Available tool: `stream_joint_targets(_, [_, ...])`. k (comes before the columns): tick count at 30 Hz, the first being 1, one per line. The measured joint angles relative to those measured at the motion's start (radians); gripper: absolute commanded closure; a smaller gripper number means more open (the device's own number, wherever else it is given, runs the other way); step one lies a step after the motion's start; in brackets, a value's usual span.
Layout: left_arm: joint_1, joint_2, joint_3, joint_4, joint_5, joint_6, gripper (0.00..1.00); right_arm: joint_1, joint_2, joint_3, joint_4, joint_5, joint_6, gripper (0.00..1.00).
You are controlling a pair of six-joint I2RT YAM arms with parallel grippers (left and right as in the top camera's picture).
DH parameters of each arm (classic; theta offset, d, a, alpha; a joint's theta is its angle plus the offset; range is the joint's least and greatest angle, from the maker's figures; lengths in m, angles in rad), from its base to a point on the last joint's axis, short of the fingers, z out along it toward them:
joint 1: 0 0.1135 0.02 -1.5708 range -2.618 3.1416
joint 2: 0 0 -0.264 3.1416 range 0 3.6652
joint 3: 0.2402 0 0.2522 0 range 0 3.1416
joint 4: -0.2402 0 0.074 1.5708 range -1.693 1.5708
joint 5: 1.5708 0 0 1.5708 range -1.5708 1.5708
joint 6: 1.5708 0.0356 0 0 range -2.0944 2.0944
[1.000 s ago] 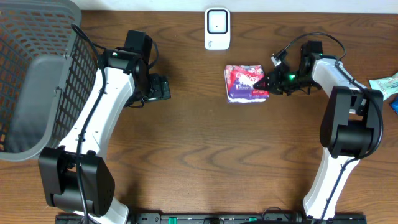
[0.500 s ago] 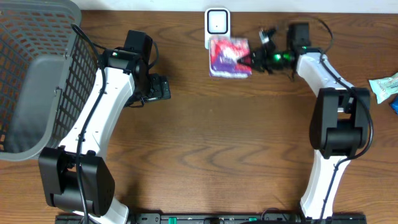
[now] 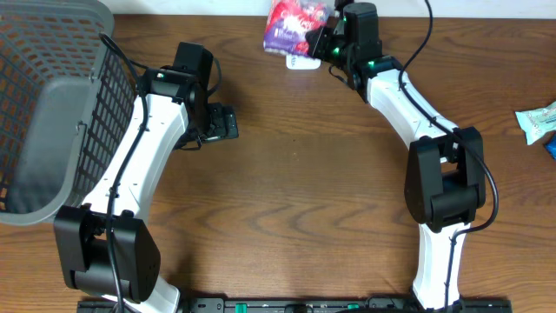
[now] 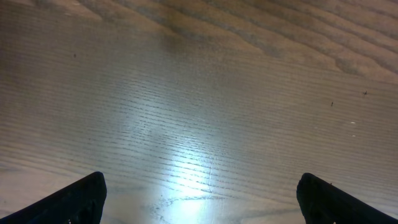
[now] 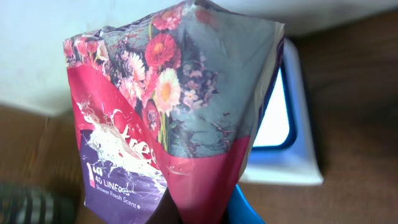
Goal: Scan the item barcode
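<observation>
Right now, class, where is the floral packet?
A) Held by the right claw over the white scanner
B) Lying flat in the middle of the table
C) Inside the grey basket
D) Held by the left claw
A: the right claw is shut on the floral packet and holds it above the white scanner at the table's far edge.

— What lies under the left gripper (image 4: 202, 202)?
— Bare wooden table (image 4: 205, 68), grain running across, a bright glare patch (image 4: 186, 177) low down.
— And the fingertips (image 4: 78, 200)?
— Dark, at the bottom corners (spread far apart), only wood between them.
</observation>
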Motion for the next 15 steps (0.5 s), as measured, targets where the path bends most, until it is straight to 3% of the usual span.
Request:
stream_joint_targets(8, [0.0,0.0,0.0,0.0,0.0,0.0,0.02,-0.039,0.0,0.0,-0.001,0.069,0.039,0.99])
stream_joint_targets(15, [0.0,0.0,0.0,0.0,0.0,0.0,0.02,-0.134,-0.008,0.0,-0.035,-0.037,0.042,0.99])
